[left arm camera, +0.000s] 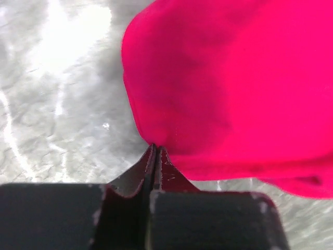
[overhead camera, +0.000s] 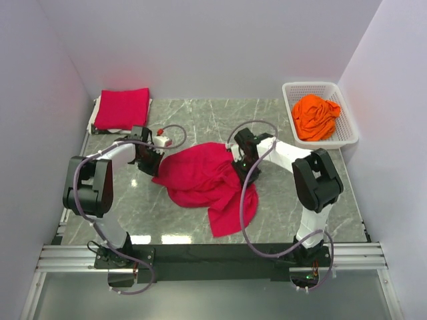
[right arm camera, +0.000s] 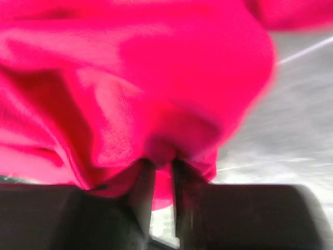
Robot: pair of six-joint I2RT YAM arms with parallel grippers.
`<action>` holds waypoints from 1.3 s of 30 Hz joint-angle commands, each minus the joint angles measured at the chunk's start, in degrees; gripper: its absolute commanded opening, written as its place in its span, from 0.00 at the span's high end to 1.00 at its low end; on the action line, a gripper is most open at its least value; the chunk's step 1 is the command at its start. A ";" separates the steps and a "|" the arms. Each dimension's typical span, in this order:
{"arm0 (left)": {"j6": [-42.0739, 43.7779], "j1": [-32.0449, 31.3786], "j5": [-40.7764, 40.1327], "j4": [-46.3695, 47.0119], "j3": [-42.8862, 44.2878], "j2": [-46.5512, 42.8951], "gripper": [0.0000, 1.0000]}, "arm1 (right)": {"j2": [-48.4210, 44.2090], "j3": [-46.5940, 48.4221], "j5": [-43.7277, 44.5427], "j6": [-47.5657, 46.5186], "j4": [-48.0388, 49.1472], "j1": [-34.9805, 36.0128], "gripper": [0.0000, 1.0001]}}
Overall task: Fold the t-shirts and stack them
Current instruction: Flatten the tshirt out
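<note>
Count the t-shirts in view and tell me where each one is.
3. The folded red shirt lies at the far left corner, the crumpled red shirt mid-table, the orange shirt in the basket. The folded pile may hide more.

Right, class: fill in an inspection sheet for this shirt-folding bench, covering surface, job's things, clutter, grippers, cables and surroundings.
Surface: glossy grey marbled tabletop.
Job's things: crumpled crimson shirt mid-table; folded red shirt in the far left corner; orange shirt bunched in the basket.
Clutter: white lattice basket in the far right corner.
Grippers: left gripper shut on the crimson shirt's edge; right gripper pinching its other side.
Cables: grey cable from the right arm loops across the shirt's near flap.
Surroundings: plain white walls on three sides; metal rail at the near edge.
</note>
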 commanded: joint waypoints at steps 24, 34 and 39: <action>0.91 12.37 17.68 -8.08 9.20 -1.14 0.39 | -10.48 -5.39 0.72 -4.46 1.17 8.94 0.43; 3.04 10.78 15.32 -5.88 7.35 -2.28 0.35 | -4.40 -7.51 4.69 -2.79 4.95 13.52 0.39; 2.77 10.69 14.70 -5.09 7.18 -1.75 0.36 | -4.75 -7.34 5.21 -2.61 5.13 14.49 0.39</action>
